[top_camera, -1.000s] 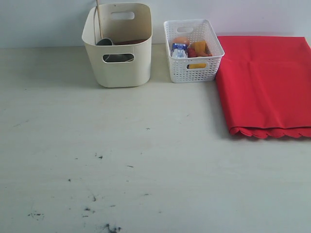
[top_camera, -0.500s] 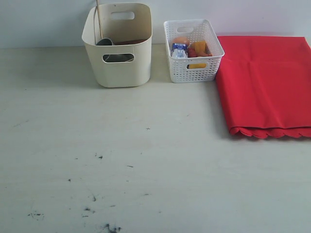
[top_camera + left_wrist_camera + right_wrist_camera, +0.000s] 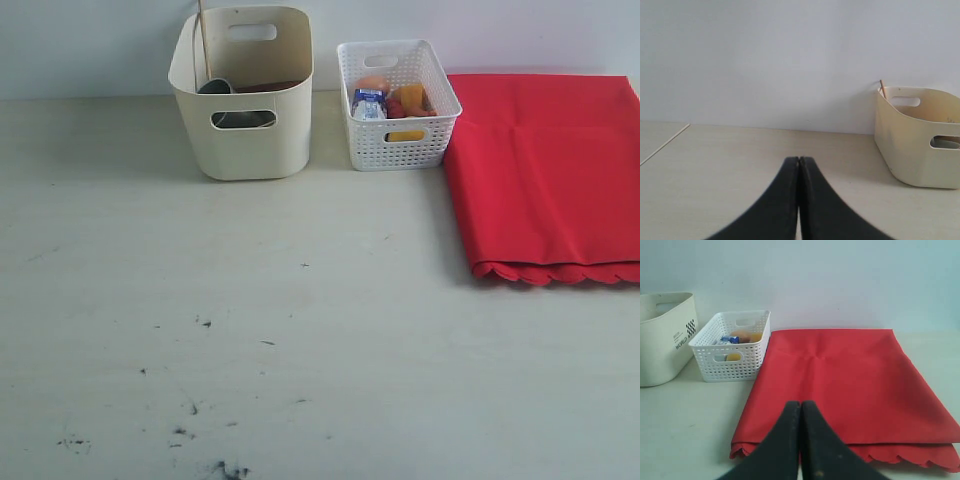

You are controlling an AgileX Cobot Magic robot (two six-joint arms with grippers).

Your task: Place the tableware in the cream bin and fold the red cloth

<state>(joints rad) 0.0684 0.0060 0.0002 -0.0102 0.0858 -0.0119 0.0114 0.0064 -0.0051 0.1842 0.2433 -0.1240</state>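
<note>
1. Tableware sits inside the cream bin (image 3: 250, 150) at the back left of the table (image 3: 300, 330). A thin wooden stick (image 3: 203, 40) leans against the rim, and a grey vessel (image 3: 243, 120) shows through the handle cut-out. The tall walls keep long pieces upright.
2. No tableware lies on the open table, so the sorting step appears complete.
3. Red cloth (image 3: 545, 170) lies flat at the back right, just beside the white basket (image 3: 395, 150) of food. Two layers with a scalloped hem show at its near end, which suggests one fold is made.
4. Left gripper (image 3: 798, 160): jaws pressed together, holding nothing, well above the table and facing the bin.
5. Right gripper (image 3: 800, 403): jaws pressed together, empty, facing the cloth's near edge, well placed for any further fold.
</note>
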